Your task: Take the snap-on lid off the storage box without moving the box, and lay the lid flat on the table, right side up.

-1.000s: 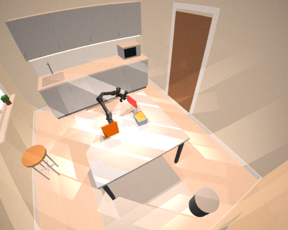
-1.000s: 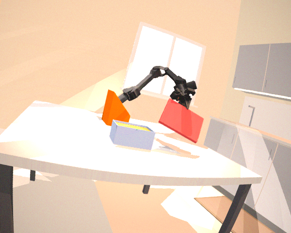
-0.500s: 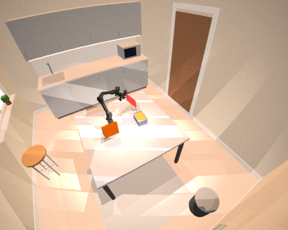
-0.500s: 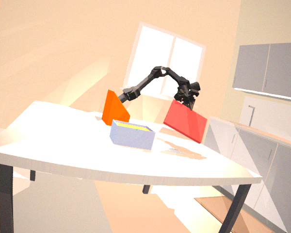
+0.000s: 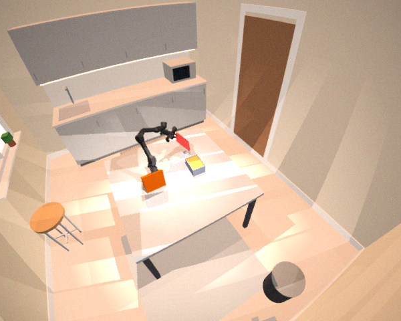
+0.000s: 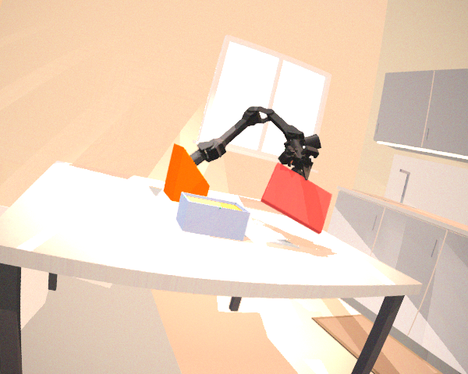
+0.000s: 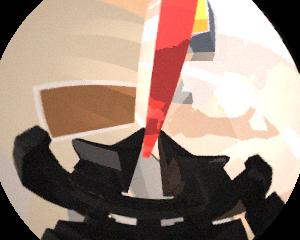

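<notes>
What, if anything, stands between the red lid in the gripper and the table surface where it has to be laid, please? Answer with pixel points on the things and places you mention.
Nothing visible stands below the red lid (image 5: 182, 141) (image 6: 296, 197) (image 7: 172, 60); the open box (image 5: 199, 170) (image 6: 213, 220) (image 7: 205, 44) sits beside that path.

Brown door (image 5: 265, 83) (image 7: 87, 109) beside grey kitchen cabinets (image 5: 114, 41) (image 6: 407, 108).

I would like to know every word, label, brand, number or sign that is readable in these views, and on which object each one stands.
There is no readable text in any view: none on the red lid, the storage box or the orange panel.
</notes>
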{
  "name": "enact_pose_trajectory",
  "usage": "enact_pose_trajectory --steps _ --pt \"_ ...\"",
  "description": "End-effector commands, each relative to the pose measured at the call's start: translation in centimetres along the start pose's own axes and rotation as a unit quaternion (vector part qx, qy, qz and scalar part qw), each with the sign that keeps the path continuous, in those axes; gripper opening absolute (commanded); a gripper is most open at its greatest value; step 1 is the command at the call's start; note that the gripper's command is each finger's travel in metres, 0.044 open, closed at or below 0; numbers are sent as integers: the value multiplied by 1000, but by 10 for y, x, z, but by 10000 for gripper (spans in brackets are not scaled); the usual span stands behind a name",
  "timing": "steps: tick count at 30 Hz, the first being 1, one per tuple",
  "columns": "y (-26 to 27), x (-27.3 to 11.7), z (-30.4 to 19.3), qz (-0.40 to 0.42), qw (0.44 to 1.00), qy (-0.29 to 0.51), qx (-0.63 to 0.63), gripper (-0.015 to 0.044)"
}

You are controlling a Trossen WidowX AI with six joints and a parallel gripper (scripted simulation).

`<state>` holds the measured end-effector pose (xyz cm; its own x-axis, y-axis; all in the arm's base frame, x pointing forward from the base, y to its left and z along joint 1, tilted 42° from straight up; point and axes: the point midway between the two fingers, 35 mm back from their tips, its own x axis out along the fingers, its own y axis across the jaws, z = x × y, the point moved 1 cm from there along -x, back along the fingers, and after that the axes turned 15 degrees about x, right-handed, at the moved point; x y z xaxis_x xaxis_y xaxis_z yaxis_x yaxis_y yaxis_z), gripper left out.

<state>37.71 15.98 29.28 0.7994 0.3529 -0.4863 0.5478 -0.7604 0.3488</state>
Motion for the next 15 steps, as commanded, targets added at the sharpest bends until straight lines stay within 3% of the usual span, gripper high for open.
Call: enact_pose_trajectory --steps 1,15 --pt "0 2 2 7 1000 -1 3 0" --pt "-8 10 4 6 1000 -1 3 0"
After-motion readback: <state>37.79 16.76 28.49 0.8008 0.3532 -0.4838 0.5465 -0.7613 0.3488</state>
